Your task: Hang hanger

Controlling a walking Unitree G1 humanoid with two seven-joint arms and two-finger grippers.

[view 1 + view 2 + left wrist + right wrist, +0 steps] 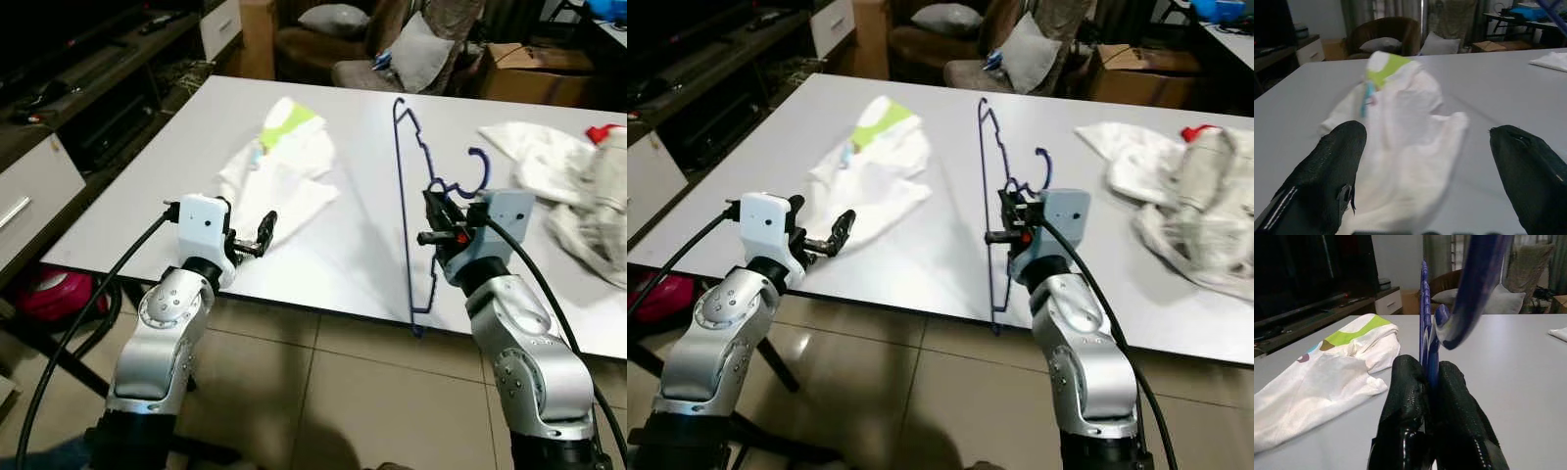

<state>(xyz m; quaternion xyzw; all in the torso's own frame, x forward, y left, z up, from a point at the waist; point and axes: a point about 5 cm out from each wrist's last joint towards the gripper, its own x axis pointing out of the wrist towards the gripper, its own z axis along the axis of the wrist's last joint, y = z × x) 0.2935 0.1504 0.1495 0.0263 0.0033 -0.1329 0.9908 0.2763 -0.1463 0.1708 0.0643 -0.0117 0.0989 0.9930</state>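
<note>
A thin blue hanger [404,186] stands on edge over the white table [362,235], its hook [477,171] curling to the right. My right gripper [438,215] is shut on the hanger beside its neck; in the right wrist view the blue wire [1426,333] runs up from between the two black fingers [1405,396]. My left gripper [257,235] is open near the table's front edge, at the near end of a white garment [284,171] with a green patch. In the left wrist view the garment [1400,132] lies ahead between the spread fingers [1327,171].
A heap of white clothes [578,186] with something red lies at the table's right. A TV cabinet [69,108] stands along the left, an armchair with cushions [392,49] behind the table, and a pink object [54,294] on the tiled floor under the left corner.
</note>
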